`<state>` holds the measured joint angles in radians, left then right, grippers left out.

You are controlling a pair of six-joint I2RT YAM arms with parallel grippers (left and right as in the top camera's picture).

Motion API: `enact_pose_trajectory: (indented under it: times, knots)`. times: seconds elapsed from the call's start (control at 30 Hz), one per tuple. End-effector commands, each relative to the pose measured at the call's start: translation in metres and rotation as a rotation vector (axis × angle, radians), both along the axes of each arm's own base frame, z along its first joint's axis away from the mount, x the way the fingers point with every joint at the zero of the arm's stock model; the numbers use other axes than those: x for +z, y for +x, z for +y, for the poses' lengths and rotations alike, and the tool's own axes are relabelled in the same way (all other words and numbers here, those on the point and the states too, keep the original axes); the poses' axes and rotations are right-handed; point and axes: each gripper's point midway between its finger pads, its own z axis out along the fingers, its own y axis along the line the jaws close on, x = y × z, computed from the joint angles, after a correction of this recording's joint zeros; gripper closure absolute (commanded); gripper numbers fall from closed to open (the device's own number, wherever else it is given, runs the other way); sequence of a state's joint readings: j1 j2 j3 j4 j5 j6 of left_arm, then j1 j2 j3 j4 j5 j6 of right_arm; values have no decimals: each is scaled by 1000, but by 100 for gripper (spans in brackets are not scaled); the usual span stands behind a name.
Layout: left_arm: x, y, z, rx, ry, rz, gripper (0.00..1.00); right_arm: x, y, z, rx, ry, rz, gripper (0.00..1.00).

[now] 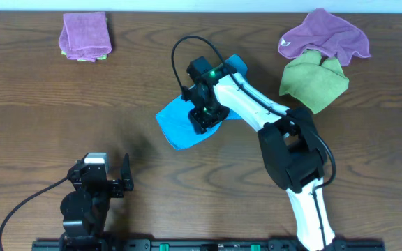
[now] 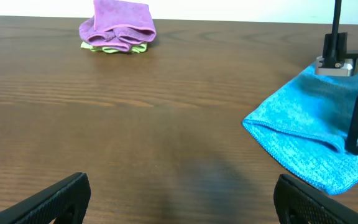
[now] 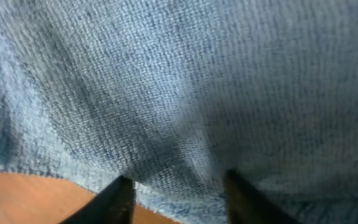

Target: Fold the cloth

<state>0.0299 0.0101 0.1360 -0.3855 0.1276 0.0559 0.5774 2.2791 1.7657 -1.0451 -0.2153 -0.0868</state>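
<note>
Overhead: cloth [image 1: 176, 129] lay mid-surface [image 1: 47, 104], right jaws down on it. Left wrist: left jaws stood wide open, empty, well short of cloth. Right wrist: right jaws half closed, fingers [image 3: 120, 199] pressed into cloth, ridge between them; couldn't tell if gripped.

Looking at a bright sky-blue microfibre cloth [image 1: 176, 127], plain and soft. Sits roughly mid-tabletop [image 1: 117, 90], laid slantwise, one end toward the front-left and the other toward the back-right. Seems doubled over: rounded fold along the near-left edge, two layers showing there from the left wrist view. Mostly flat, slightly puffy at that fold. Up close, fine nubby weave with a soft bunched ridge.
</note>
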Motion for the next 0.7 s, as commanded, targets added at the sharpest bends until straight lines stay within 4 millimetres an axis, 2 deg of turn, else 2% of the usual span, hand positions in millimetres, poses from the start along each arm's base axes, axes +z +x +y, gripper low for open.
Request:
enact_pose_trajectory:
  times: [0.0,0.17,0.37,0.43,0.67]
  knots:
    - [-10,-1,-1,-3,-3,21,5,-9,-3,0,-7,-19,8,67]
    - [-10,-1,-1,-3,-3,21,5,-10,3,-1,-42,-34,-14,98]
    - [-10,-1,-1,-3,-3,21,5,-1,9,3,-86,-24,-23,99]
    - [-10,-1,-1,-3,-3,21,5,11,17,9,-84,-7,-46,99]
    - [-10,-1,-1,-3,-4,21,5,59,62,45,-78,123,-223,99]
